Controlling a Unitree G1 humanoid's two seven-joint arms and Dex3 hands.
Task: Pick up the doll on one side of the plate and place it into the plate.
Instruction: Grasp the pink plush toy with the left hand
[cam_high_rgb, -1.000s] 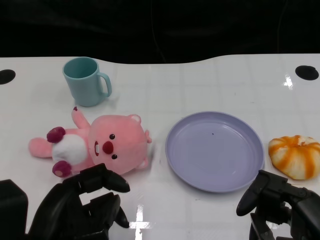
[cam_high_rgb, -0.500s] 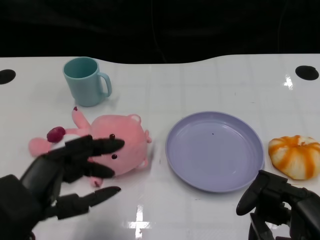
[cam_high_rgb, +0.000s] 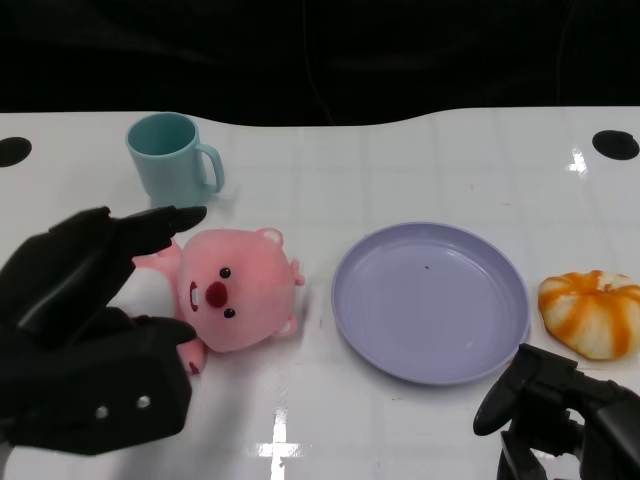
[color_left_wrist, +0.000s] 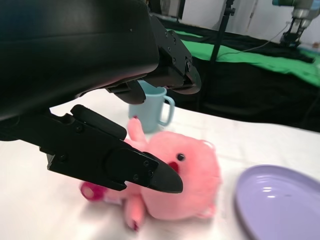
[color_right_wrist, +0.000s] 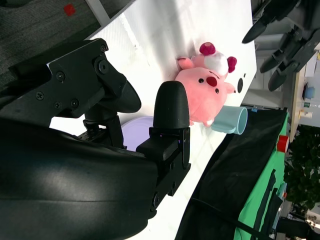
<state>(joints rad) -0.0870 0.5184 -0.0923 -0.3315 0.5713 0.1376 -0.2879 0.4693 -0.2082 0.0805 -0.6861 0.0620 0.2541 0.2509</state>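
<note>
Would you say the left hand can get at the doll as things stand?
Probably yes. The left hand is open above the doll, its fingers not yet around it, nothing between them. The mug stands apart behind.

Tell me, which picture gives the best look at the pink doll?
The left wrist view: the doll fills the middle, close up, though a robot hand finger covers its body and part of its face. The head view shows the doll smaller, its body behind the left robot hand. The right wrist view shows the doll small and turned sideways.
</note>
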